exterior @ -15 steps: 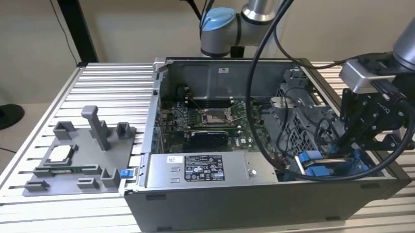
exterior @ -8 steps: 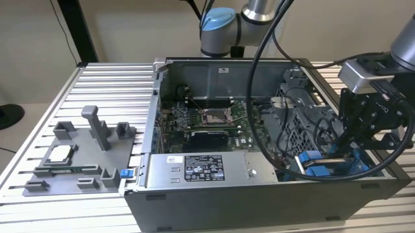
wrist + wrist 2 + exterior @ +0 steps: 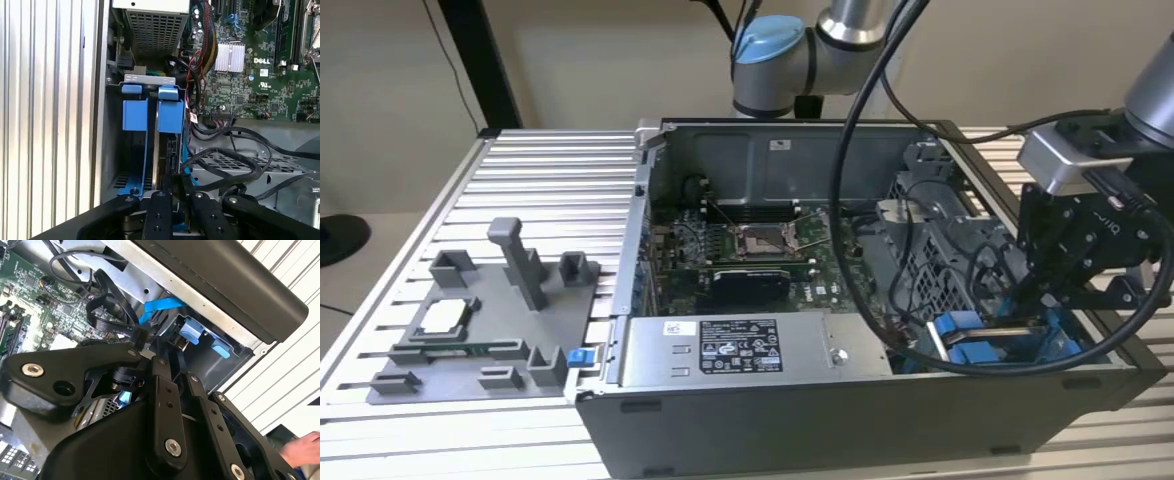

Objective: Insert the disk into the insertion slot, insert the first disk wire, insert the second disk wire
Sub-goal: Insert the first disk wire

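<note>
The disk (image 3: 168,150) stands edge-on as a thin dark slab with a bright blue frame, part way down in the insertion slot (image 3: 122,181), a grey perforated bay with blue tabs (image 3: 135,114). My gripper (image 3: 175,189) is right over it with its fingers close together on the disk's near edge. In the exterior view the gripper (image 3: 1027,305) hangs over the blue bay (image 3: 963,340) at the case's right end. Loose black wires (image 3: 235,160) lie beside the bay. In the second wrist view a black wire plug (image 3: 131,331) and a blue flat wire (image 3: 162,305) sit just beyond the gripper (image 3: 150,354).
The open computer case holds a green motherboard (image 3: 747,250) and a grey labelled power-supply box (image 3: 734,350). A grey fixture (image 3: 480,320) stands on the slatted table at the exterior view's left. A person's hand (image 3: 302,447) shows beside the case.
</note>
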Controlling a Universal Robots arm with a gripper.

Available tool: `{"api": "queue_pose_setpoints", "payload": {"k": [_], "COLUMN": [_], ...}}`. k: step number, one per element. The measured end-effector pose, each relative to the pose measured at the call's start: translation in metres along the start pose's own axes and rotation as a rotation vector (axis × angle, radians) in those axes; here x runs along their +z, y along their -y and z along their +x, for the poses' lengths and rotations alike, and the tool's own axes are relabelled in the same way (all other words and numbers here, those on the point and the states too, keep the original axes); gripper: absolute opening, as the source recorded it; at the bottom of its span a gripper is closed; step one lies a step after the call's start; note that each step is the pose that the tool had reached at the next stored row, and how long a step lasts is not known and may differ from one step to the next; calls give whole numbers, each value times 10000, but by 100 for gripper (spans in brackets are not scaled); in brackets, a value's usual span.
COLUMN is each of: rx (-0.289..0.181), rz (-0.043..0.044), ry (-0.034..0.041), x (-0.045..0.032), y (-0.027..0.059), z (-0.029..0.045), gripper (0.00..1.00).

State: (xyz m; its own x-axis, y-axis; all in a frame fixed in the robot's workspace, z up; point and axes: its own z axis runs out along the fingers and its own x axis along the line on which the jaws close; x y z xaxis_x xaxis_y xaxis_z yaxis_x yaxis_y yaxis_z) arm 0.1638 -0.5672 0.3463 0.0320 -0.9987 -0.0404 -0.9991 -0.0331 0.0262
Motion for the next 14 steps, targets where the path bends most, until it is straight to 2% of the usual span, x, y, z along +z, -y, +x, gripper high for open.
{"api": "queue_pose_setpoints", "payload": {"k": [14], "rx": [-19], "rz": [0], "ry": [26], "x": [47], "y": [16], "z": [8], "gripper": [0]}}
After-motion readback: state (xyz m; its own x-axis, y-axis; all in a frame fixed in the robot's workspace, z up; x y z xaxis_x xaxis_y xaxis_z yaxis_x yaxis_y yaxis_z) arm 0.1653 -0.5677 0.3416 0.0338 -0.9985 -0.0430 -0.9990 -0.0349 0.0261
